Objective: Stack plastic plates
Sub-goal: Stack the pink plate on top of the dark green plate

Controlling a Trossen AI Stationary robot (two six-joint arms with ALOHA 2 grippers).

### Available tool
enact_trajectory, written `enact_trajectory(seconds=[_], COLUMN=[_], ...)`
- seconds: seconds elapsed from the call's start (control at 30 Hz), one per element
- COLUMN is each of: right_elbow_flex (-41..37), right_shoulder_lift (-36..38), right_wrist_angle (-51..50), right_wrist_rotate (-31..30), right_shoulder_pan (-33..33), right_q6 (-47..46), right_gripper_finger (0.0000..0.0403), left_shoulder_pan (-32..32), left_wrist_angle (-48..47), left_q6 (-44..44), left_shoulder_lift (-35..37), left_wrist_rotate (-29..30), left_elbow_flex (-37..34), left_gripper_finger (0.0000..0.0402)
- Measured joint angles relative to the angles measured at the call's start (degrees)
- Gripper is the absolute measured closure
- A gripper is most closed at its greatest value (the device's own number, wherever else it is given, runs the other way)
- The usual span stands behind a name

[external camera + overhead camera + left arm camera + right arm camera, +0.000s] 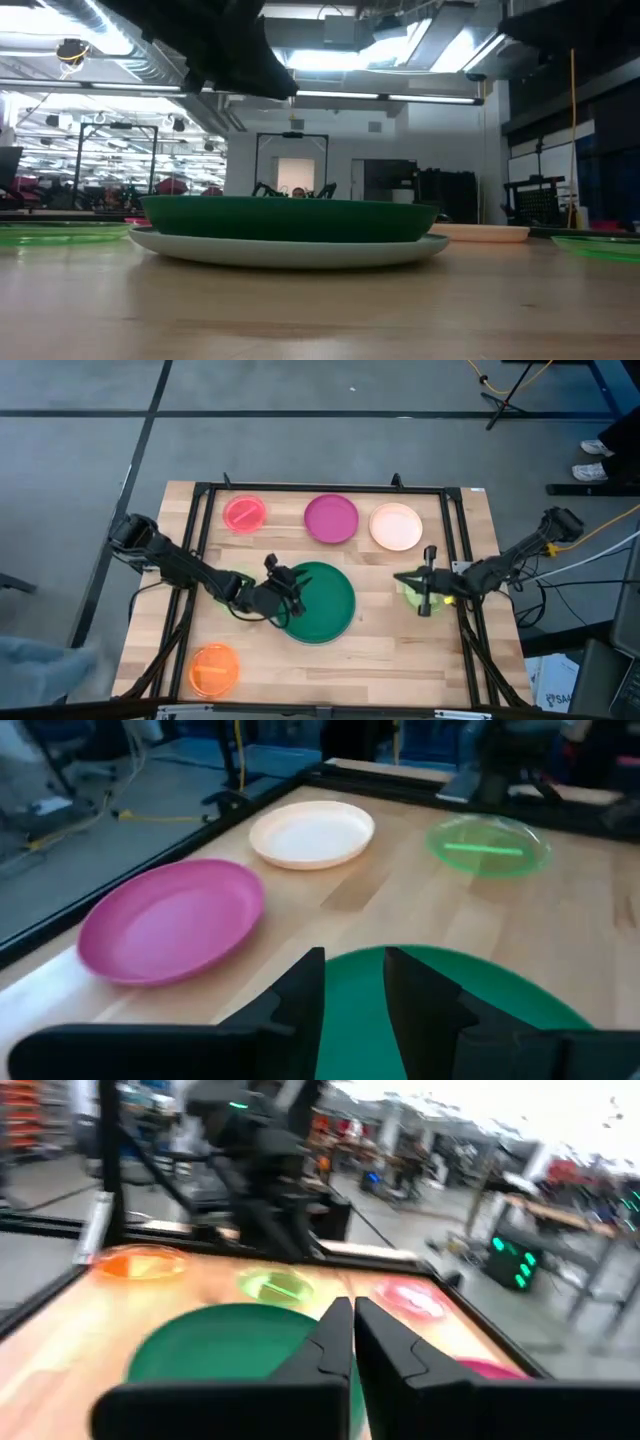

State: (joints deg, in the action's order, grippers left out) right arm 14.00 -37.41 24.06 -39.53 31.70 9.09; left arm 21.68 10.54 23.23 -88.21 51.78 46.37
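Note:
The dark green plate (325,605) lies in the pale large plate (290,250) at the table's middle. My left gripper (283,595) hovers over the green plate's left rim (360,1020), fingers a little apart and empty. My right gripper (422,582) is shut and empty, raised over a lime green plate (418,600) at the right. That plate also shows in the left wrist view (488,845). A second lime green plate (60,233) lies under my left arm. The pink-red (244,513), magenta (331,518) and peach (396,526) plates lie along the far side, and the orange plate (214,668) near left.
A black frame (320,488) runs around the work area on the wooden table (400,660). Bare wood shows at the near right. Cables and a stand lie on the floor beyond the table's far and right sides.

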Motion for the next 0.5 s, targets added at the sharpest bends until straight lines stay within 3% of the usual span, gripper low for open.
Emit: enact_trajectory(seconds=[0.3,0.5], right_elbow_flex=[0.0,0.0], right_shoulder_lift=[-8.2,-13.55], right_wrist_angle=[-2.03,-1.46], right_wrist_rotate=[0.52,0.55], right_shoulder_pan=[-10.91,-17.75], right_q6=[-6.45,-6.3], right_gripper_finger=[0.0294,0.0253], left_shoulder_pan=[0.68,3.83], left_wrist_angle=[0.96,14.66], left_q6=[-2.47,-7.5], left_shoulder_lift=[-1.44,-1.44], left_wrist_rotate=[-7.86,-7.61], left_elbow_flex=[-0.09,-6.44], left_gripper_finger=[0.0303,0.0303])
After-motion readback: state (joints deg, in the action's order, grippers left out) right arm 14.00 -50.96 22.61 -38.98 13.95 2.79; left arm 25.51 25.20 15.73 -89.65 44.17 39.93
